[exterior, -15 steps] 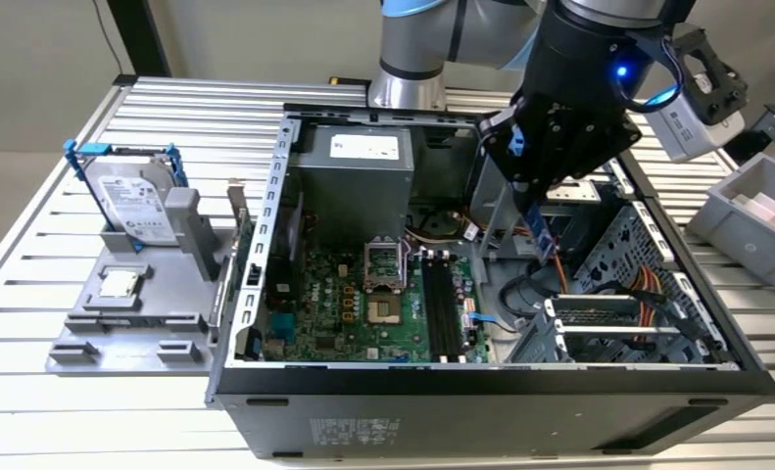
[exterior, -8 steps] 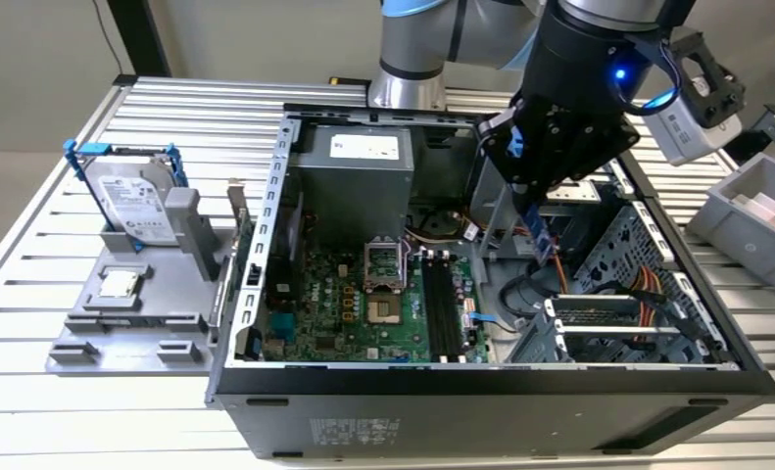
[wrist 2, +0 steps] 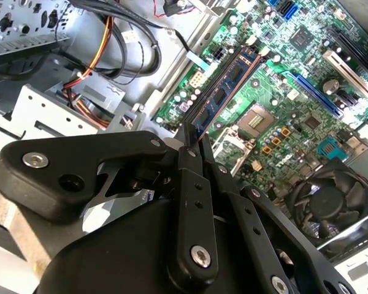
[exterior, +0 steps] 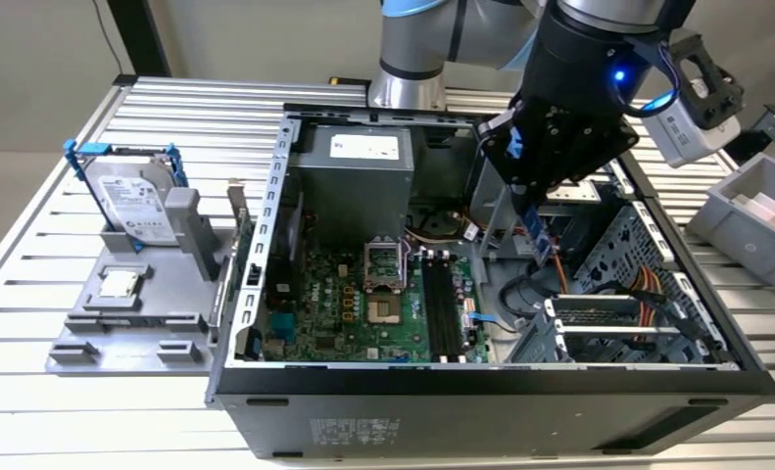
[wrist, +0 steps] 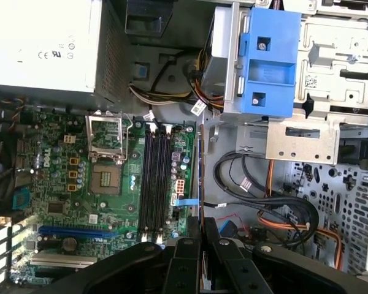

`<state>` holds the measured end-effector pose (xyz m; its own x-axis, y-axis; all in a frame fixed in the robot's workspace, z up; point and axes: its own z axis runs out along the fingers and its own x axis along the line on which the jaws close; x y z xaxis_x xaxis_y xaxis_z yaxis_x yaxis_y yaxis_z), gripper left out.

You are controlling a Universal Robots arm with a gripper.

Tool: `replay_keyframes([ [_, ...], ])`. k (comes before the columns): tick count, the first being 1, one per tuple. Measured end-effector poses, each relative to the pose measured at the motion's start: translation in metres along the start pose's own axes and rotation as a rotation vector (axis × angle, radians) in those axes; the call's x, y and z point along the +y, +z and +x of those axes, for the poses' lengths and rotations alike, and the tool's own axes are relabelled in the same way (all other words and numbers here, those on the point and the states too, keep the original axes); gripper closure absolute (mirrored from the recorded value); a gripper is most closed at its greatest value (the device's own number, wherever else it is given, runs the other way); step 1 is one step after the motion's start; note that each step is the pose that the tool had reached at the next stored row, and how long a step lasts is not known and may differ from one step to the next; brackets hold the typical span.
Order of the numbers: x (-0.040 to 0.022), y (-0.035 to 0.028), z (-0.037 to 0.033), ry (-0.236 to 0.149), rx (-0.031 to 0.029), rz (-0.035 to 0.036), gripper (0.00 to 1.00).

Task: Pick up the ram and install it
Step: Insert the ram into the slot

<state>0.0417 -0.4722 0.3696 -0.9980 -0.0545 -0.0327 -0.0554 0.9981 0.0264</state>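
With the black two-fingered gripper (exterior: 539, 215) clamped on the thin blue-green ram stick (exterior: 542, 241), pickup looks done — it hangs to the right of the long black motherboard slots (exterior: 446, 308), not yet seated

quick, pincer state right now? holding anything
pincer: closed, holding the ram by one end.
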Motion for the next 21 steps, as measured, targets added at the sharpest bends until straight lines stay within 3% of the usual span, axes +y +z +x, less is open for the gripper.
replay_keyframes([
  [8, 0.0000, 0.0015, 0.0001, 0.025, -0.0007, 0.0005, 1.00],
  [21, -0.0002, 0.0071, 0.0002, 0.025, -0.0005, 0.0027, 1.00],
])
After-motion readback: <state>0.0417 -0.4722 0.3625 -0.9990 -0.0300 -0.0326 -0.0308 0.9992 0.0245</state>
